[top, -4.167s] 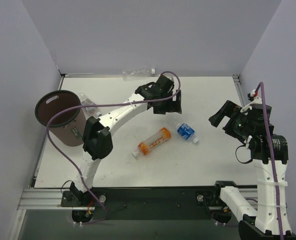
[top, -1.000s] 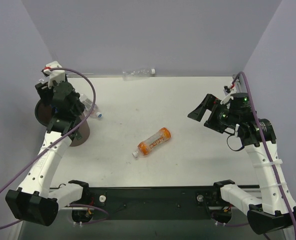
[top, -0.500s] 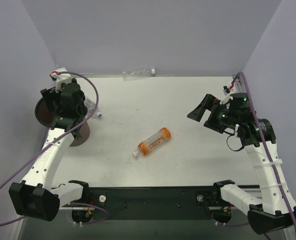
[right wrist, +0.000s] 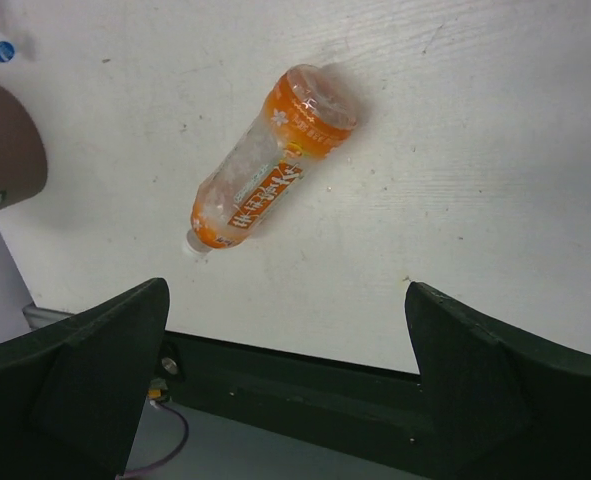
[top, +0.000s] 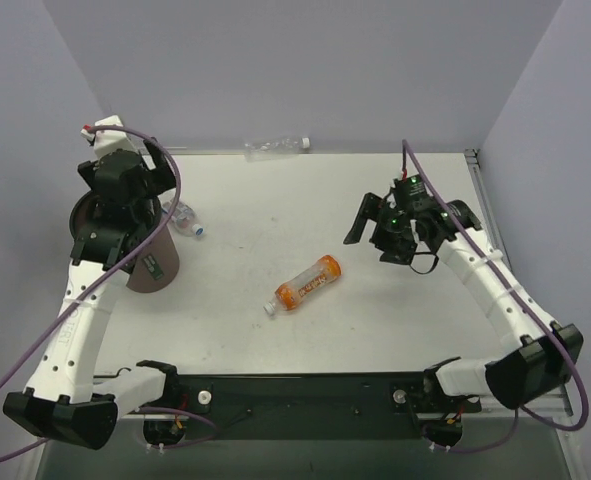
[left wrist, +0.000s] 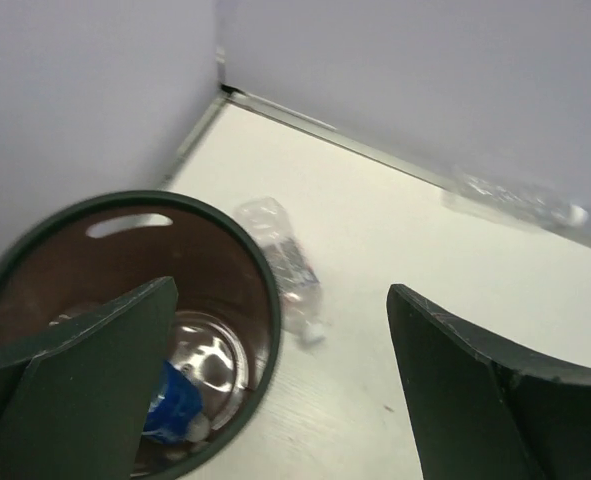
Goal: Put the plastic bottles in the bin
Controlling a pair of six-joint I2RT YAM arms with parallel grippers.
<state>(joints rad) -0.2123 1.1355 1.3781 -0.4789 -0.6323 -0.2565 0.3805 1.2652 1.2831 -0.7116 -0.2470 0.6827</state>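
My left pincer [left wrist: 282, 290] hangs above the rim of the bin [left wrist: 125, 197], fingers spread wide and gripping nothing. Down inside the bin lies the blue-labelled bottle [left wrist: 170, 405]. A clear bottle [left wrist: 285, 265] lies on the table [top: 275, 220] just beside the bin's rim, on the side away from the left wall. A second clear bottle [top: 275, 147] lies well beyond the bin, along the back wall. My right pincer [right wrist: 287, 288], also wide open and empty, hovers far from the bin over the orange bottle [right wrist: 265, 165]. That bottle lies alone with bare table all round, short of the near edge.
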